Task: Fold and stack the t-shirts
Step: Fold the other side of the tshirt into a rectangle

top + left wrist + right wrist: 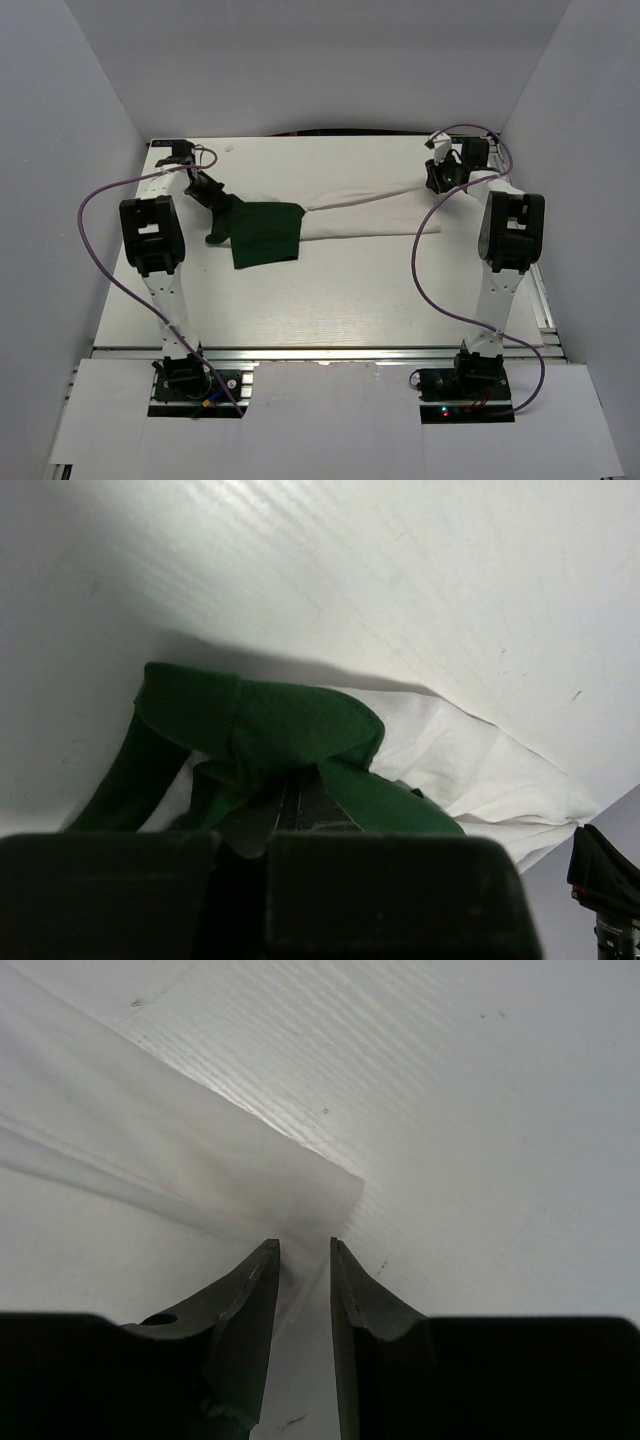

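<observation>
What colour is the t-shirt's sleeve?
Dark green sleeve on the white cloth t-shirt; clearest in the top external view.

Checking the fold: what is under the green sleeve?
The t-shirt's white body slips under the green sleeve at its right edge; further beneath is covered.

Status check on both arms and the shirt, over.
Left gripper shut on t-shirt, green end. Right gripper partly open at white end. Shirt strung between them, bunched lengthwise, across far side of table. Nothing seen in the way.
</observation>
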### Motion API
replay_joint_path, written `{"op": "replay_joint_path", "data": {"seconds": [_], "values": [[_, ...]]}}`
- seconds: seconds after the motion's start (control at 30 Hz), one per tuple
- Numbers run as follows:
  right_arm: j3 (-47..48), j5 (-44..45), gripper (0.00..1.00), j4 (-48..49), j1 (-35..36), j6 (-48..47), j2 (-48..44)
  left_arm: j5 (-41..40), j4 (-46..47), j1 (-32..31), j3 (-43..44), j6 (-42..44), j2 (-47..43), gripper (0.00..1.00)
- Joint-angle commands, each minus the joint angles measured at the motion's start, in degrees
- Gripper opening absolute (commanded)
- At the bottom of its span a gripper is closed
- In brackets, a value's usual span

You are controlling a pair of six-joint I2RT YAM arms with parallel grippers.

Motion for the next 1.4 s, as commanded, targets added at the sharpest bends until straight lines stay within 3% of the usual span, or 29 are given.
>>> {"op": "replay_joint_path", "data": {"seconds": [0.0, 0.13, 0.23, 0.27, 0.37, 0.4, 0.5, 0.53, 0.6, 0.67, 0.77, 0.83, 0.9, 1.0, 1.07, 1.17, 1.37], "values": [[1.9, 1.7, 0.34, 4.6, -0.9, 3.0, -4.5, -0.7, 1.3, 1.0, 3.1, -0.4, -2.4, 0.00], [2.1, 0.4, 0.35, 5.4, -0.7, 3.9, -6.4, -0.2, 1.5, 0.9, 3.5, -0.7, -2.8, 0.00], [1.5, -7.1, 0.34, 5.6, -0.8, 3.2, -8.6, 1.2, 1.9, 1.1, 4.1, -1.0, -3.0, 0.00], [0.5, -14.3, 0.33, 4.2, -0.8, 2.4, -9.1, 1.8, 2.2, 1.1, 4.1, -1.1, -3.2, 0.00], [1.1, -24.8, 0.32, -6.0, 0.5, -6.9, -9.8, 5.4, 3.7, 1.1, 3.7, -1.5, -3.6, 0.14], [0.8, -26.1, 0.30, -7.8, 1.0, -8.8, -9.9, 6.8, 5.3, 1.1, 3.3, -1.4, -3.9, 0.27], [-2.6, -27.9, 0.28, -8.5, 2.5, -9.8, -11.4, 12.0, 10.5, 1.2, 0.8, -1.6, -6.2, 0.52], [-3.5, -28.1, 0.28, -8.4, 3.0, -9.8, -12.2, 13.1, 11.7, 1.2, 0.2, -1.5, -7.0, 0.65], [-5.7, -28.5, 0.28, -8.5, 3.2, -9.9, -13.4, 15.5, 15.7, 1.3, -1.8, -2.0, -9.3, 0.77], [-6.6, -29.1, 0.28, -8.8, 4.8, -9.9, -14.0, 17.4, 18.3, 1.4, -2.5, -2.1, -10.7, 0.82], [-6.4, -32.1, 0.30, -14.7, 6.5, -13.9, -14.2, 17.3, 18.9, 1.5, -2.4, -1.5, -13.0, 0.82], [-6.1, -34.1, 0.35, -23.2, 9.3, -23.3, -14.8, 15.8, 18.9, 1.8, -3.8, -0.4, -16.2, 0.82], [-7.9, -34.9, 0.45, -28.1, 13.6, -33.4, -16.4, 13.6, 18.9, 2.0, -7.5, 1.8, -21.0, 0.82], [-11.1, -31.5, 0.60, -27.8, 20.3, -42.0, -18.7, 9.1, 18.8, 2.6, -16.4, 4.8, -29.7, 0.82], [-11.7, -30.2, 0.65, -26.2, 25.2, -43.2, -19.3, 6.9, 18.5, 3.4, -21.1, 6.4, -34.3, 0.81], [-10.4, -26.4, 0.65, -21.7, 31.9, -42.1, -18.2, 4.8, 18.1, 4.9, -30.0, 7.1, -43.3, 0.80], [-7.7, -17.3, 0.63, -5.8, 40.1, -28.4, -12.1, 4.1, 13.2, 6.1, -43.2, 8.6, -58.5, 0.80]]}}
